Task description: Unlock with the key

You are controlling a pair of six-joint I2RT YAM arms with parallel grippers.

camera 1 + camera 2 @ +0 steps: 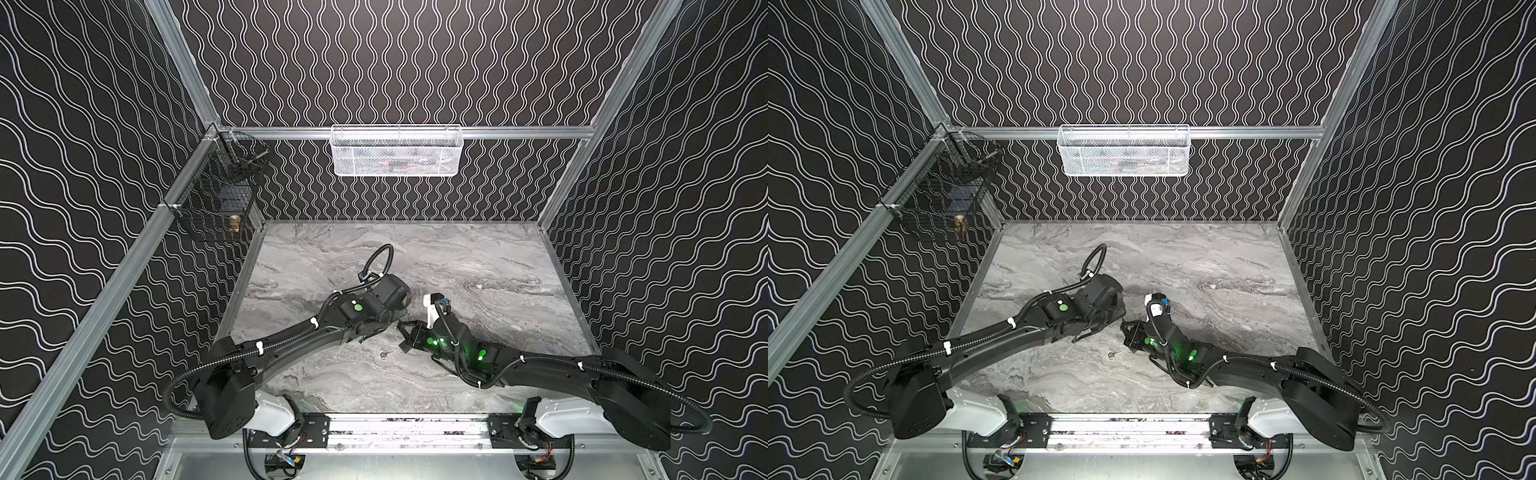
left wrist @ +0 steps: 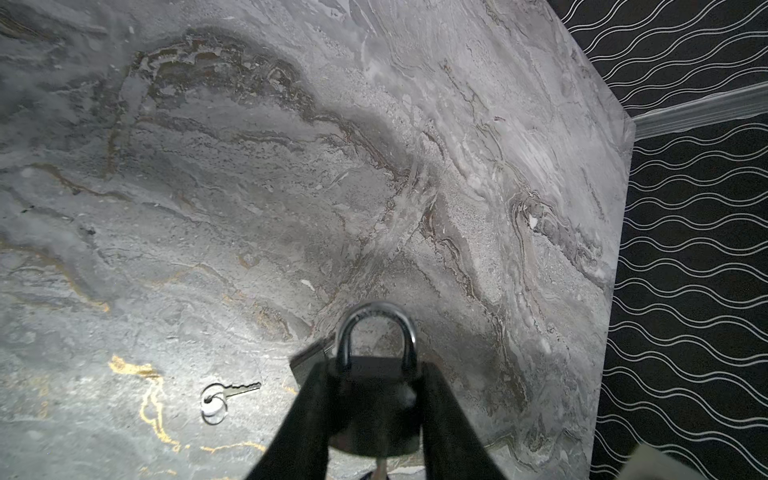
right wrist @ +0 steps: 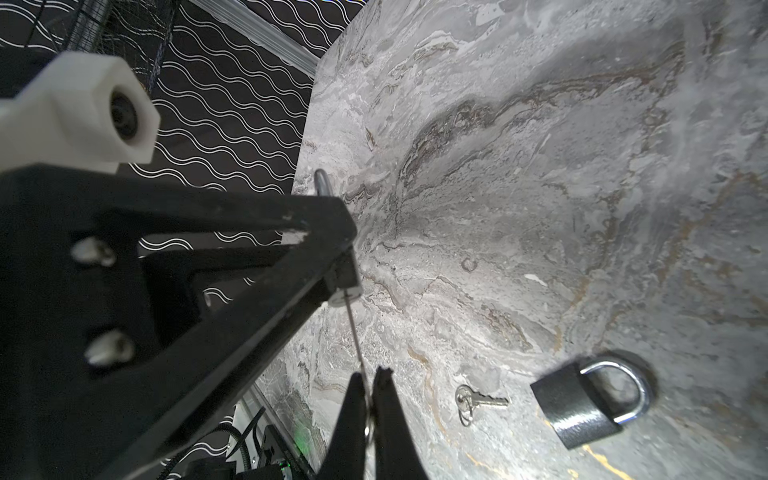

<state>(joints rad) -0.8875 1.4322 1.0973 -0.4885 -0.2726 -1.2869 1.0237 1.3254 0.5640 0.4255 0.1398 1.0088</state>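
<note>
My left gripper (image 2: 374, 370) is shut on a black padlock (image 2: 374, 399), its fingers on the body's two sides and the steel shackle (image 2: 376, 328) sticking out past them. In the right wrist view, that padlock's silver keyhole end (image 3: 345, 293) shows under the left gripper's fingers. My right gripper (image 3: 370, 388) is shut on a key (image 3: 356, 340), seen edge-on. The blade runs up to the keyhole and seems to enter it. In both top views the left gripper (image 1: 368, 334) and right gripper (image 1: 402, 328) meet at mid-table, hiding padlock and key.
A second black padlock (image 3: 590, 399) lies flat on the marble table (image 1: 478, 257), with a spare key on a ring (image 3: 478, 401) beside it (image 2: 224, 397). A white mesh basket (image 1: 397, 151) hangs on the back wall. A black wire basket hangs at the left wall.
</note>
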